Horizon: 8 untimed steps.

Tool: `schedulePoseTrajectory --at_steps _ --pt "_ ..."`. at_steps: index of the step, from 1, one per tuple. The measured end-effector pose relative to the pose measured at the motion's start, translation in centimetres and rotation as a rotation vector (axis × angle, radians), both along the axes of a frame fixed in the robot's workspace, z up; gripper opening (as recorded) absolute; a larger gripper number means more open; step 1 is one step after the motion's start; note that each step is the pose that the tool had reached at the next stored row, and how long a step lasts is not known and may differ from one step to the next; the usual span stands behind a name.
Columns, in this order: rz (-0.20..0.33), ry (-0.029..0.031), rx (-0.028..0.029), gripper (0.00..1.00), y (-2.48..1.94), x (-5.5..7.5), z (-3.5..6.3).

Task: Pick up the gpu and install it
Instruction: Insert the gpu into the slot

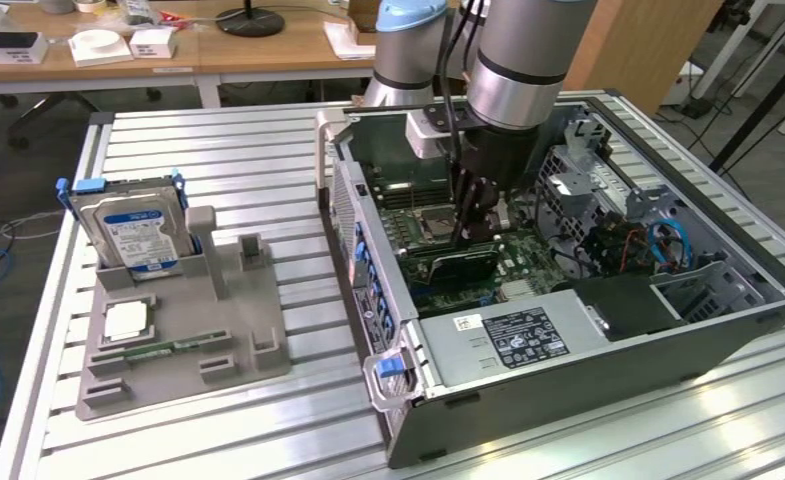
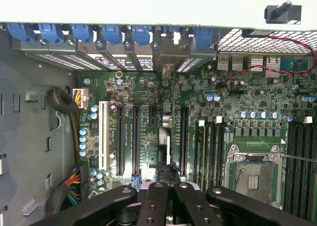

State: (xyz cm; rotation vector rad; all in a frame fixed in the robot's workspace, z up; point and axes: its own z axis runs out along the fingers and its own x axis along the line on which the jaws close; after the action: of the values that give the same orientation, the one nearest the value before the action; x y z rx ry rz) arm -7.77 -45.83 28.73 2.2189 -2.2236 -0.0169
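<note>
Gripper (image 1: 479,238) closed on the gpu (image 1: 456,266), card standing edge-down on the motherboard (image 1: 526,255) inside the open computer case (image 1: 712,330).

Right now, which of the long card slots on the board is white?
The end slot, nearest the wire bundle; the other slots are black.

A: The table (image 1: 205,140) looks like ribbed, brushed metal with a dull sheen. And the computer case (image 1: 606,370)?

B: Grey painted metal, matt, with perforated sheet by the blue plastic clips (image 2: 81,31). At nine o'clock from it, the tray (image 1: 232,330) is matt grey plastic.

A: The hard drive (image 1: 128,232)?

B: Bare silvery metal under a glossy label. The gripper (image 2: 166,196) is smooth black, slightly shiny.
</note>
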Motion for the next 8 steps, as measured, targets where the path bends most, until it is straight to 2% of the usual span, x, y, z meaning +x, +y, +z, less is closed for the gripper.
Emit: schedulePoseTrajectory --at_steps 7,8 --pt "0.0 0.0 0.0001 0.11 0.0 0.0 0.0" --pt "0.0 0.0 0.0001 0.18 0.0 0.0 0.0"
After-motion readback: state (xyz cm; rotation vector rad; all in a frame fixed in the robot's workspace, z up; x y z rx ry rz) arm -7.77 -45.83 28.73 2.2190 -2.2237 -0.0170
